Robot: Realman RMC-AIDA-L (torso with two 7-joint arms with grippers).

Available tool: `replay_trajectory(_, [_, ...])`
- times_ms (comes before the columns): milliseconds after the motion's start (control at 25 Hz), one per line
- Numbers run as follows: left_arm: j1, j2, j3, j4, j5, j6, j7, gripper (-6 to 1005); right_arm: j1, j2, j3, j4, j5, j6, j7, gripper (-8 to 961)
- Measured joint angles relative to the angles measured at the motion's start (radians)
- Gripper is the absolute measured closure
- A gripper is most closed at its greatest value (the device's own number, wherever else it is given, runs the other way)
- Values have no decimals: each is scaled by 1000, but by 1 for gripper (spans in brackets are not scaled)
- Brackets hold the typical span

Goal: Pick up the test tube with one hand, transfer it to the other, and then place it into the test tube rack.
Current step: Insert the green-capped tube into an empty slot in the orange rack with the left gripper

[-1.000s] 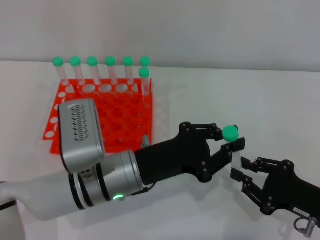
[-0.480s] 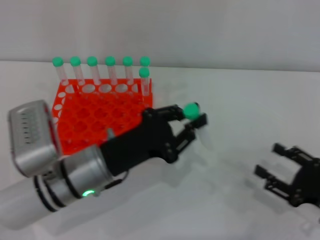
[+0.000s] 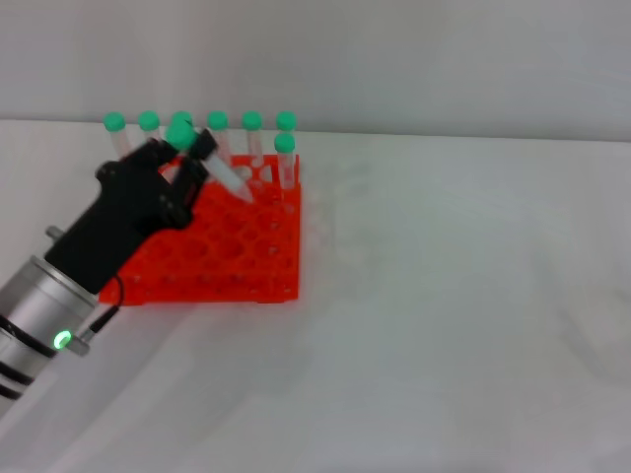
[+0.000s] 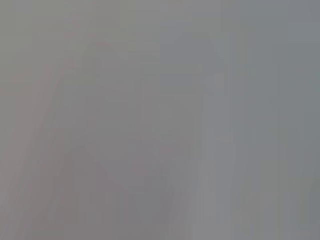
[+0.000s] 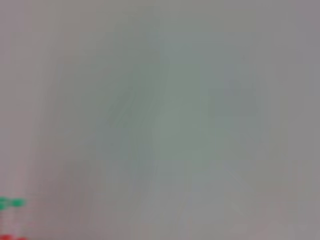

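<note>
One test tube [image 3: 222, 169], pinched near its cap by the left gripper [image 3: 189, 158], slants tip-down over the test tube rack [image 3: 258, 271], presumably lining up with a hole.

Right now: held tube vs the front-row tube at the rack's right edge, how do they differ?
The held test tube is tilted, tip above the test tube rack; the front-row tube stands upright in a hole. The left gripper clamps the held one; the front-row one stands free. Both are clear with green caps.

No legible text, labels, nos.
</note>
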State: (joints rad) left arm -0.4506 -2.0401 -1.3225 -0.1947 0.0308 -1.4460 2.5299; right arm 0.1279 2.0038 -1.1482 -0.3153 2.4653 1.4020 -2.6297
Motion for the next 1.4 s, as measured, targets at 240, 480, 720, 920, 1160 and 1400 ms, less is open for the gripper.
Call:
replay_trajectory(240, [-33, -5, -8, -5, -77, 93, 23, 778, 17, 2, 107, 39, 1, 5, -34, 81])
replay_trajectory(480, [-59, -15, -13, -69, -138, 277, 85, 775, 27, 3, 145, 42, 2, -1, -35, 81])
replay_trajectory(720, [-70, -26, -17, -129, -144, 377, 144, 772, 33, 4, 147, 42, 2, 0, -35, 81])
replay_trajectory(920, [-86, -35, -25, -133, -136, 450, 152, 770, 38, 6, 143, 42, 2, 3, -35, 81])
replay_trajectory(1160, [-96, -39, -19, -133, -134, 512, 156, 767, 41, 6, 139, 42, 1, 0, -34, 81])
replay_trajectory(1400, [-107, -41, -19, -128, -134, 531, 175, 764, 44, 6, 138, 43, 1, -1, -35, 81])
